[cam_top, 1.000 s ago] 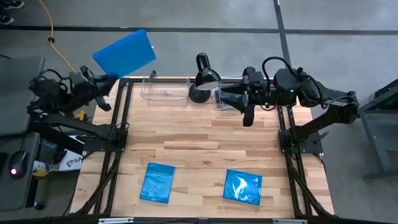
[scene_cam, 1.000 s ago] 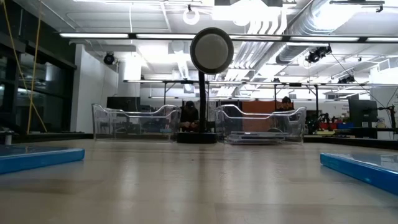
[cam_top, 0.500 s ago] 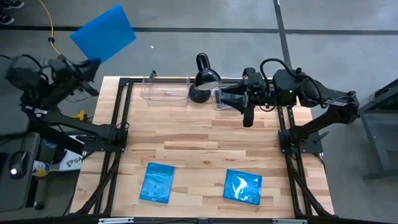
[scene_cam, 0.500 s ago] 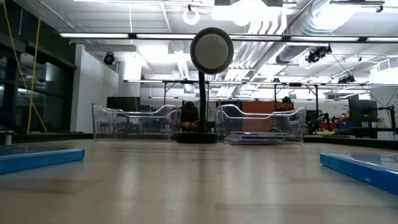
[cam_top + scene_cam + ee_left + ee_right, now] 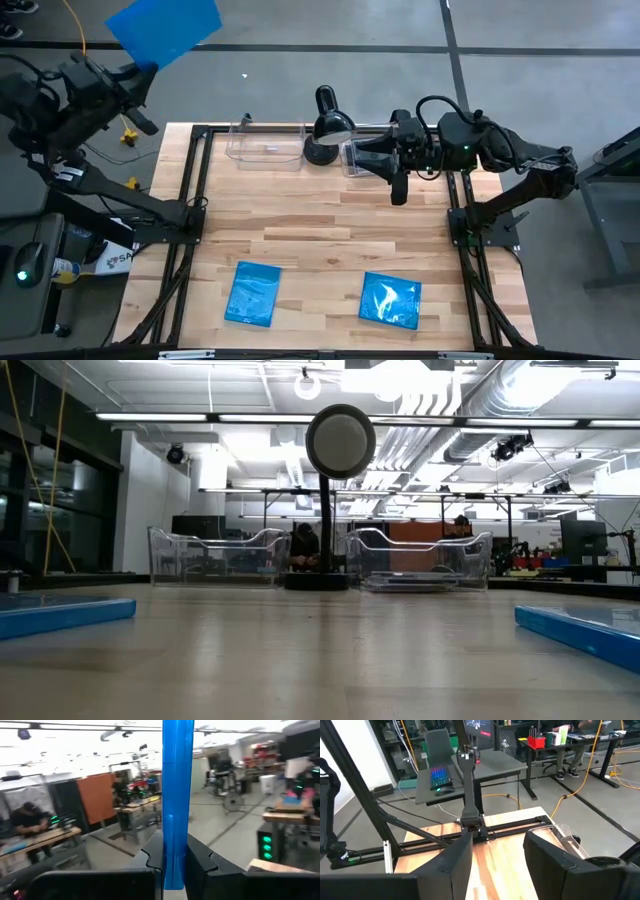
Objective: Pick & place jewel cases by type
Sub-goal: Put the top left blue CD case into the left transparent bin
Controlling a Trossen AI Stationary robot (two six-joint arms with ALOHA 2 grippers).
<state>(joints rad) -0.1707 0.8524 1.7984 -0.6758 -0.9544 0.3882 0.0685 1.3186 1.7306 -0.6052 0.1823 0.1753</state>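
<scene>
Left gripper (image 5: 128, 72) clamps a blue case (image 5: 165, 27) high off the table's 10 o'clock corner.

You see the case edge-on between the fingers (image 5: 200, 865) in the left wrist view. Your right gripper (image 5: 372, 160) hangs at 1 o'clock over the right bin (image 5: 352, 157), jaws apart and holding nothing. Two more blue cases lie flat on the table (image 5: 320, 230): one (image 5: 252, 294) at 7 o'clock, the other (image 5: 390, 300) at 5 o'clock. The left bin (image 5: 265, 148) sits at 11 o'clock, a lamp (image 5: 325, 125) between the bins.
</scene>
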